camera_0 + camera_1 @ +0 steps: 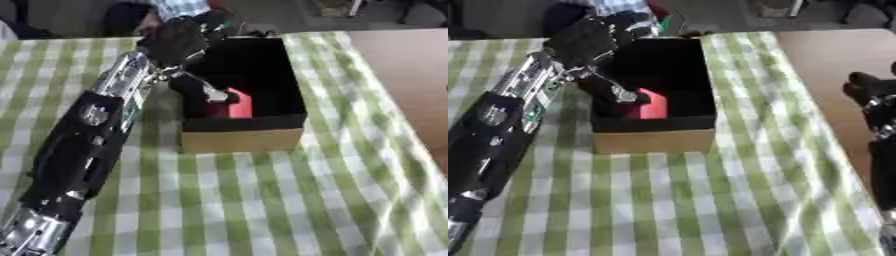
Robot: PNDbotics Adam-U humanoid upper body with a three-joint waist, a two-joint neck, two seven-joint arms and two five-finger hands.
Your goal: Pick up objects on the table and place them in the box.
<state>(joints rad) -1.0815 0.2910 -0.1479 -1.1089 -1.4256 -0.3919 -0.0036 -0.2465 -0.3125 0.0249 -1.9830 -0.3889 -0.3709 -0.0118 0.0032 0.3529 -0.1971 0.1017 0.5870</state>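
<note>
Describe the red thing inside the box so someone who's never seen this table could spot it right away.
On the green and white checked tablecloth stands an open cardboard box with a black inside. The red object lies at the bottom, against the near wall, just below the robot's left hand reaching over the box. It is the only bright red item against the dark lining.
</note>
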